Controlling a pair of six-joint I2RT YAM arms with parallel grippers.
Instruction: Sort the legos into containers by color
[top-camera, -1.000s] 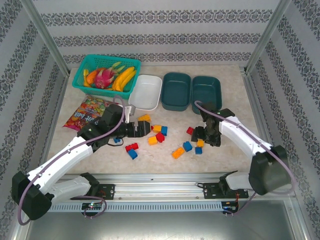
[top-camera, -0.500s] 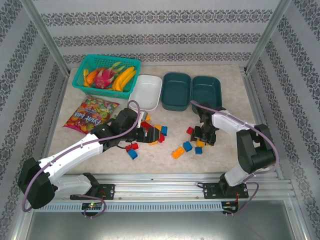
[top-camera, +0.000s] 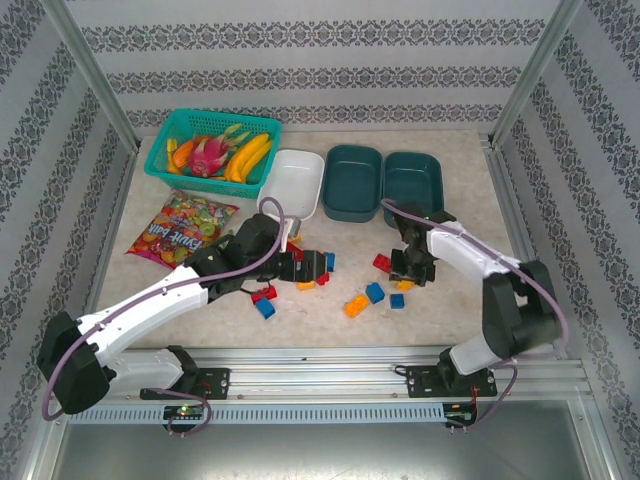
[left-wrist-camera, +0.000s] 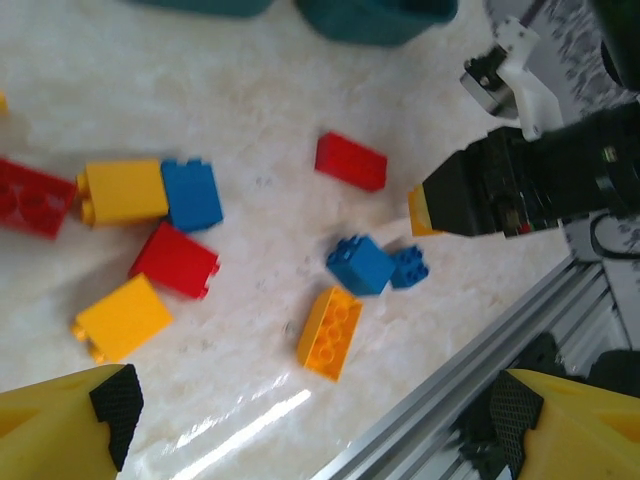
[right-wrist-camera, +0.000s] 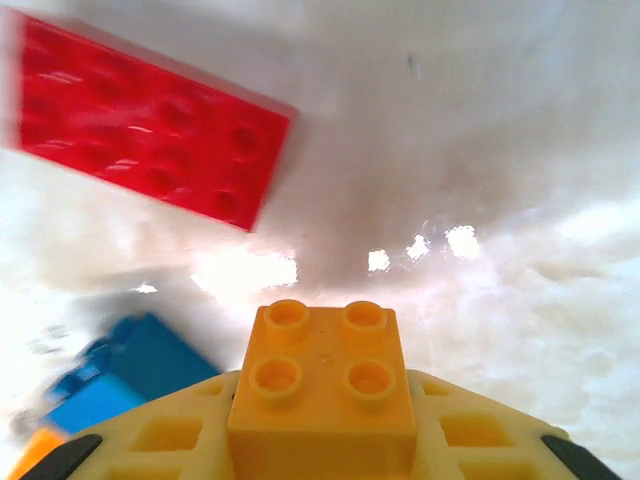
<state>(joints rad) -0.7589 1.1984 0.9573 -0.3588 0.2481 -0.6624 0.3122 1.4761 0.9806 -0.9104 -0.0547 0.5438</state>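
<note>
Over the last second the left arm has swung right over the scattered bricks, the left jaws spread wide and holding nothing. Meanwhile the right jaws have clamped on a yellow-orange brick, low at the worktop, beside a red brick and in front of the teal tubs. We judge that brick ready to lift. Three tubs wait at the far edge, one white tub and two dark teal tubs, all apparently empty. From the left wrist we count eleven bricks: five yellow-orange, three red, three blue.
</note>
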